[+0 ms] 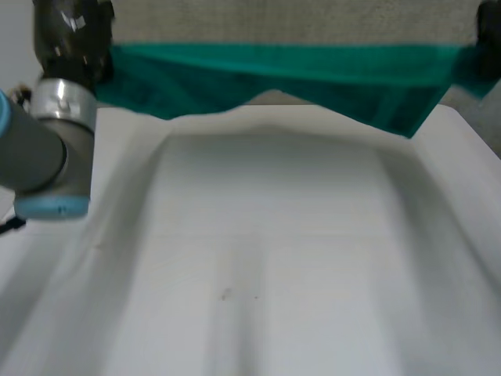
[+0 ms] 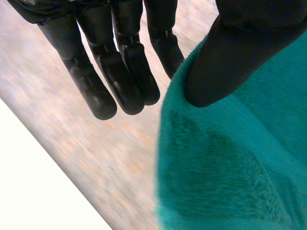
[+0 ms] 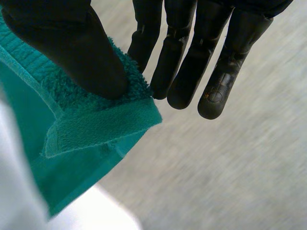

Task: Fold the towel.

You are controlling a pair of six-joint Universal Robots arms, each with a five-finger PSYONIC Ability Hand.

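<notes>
Along the far edge of the white table [image 1: 274,258], the green towel [image 1: 313,74] is hanging stretched out in a wide band, its lower edge rising a little in the middle and dipping lower toward the robot's right end. It seems to be hanging clear of the surface, I'd judge so that it spreads flat and its ends line up for a fold. At one end the left hand [image 2: 115,72] is pinching the cloth's edge, its thumb pressing the pile against the nearest of its straight fingers. At the other end the right hand [image 3: 192,62] is pinching a hemmed corner the same way, the remaining fingers reaching straight past the cloth. Further out, the left arm [image 1: 43,149] is reaching over the table's left side.
</notes>
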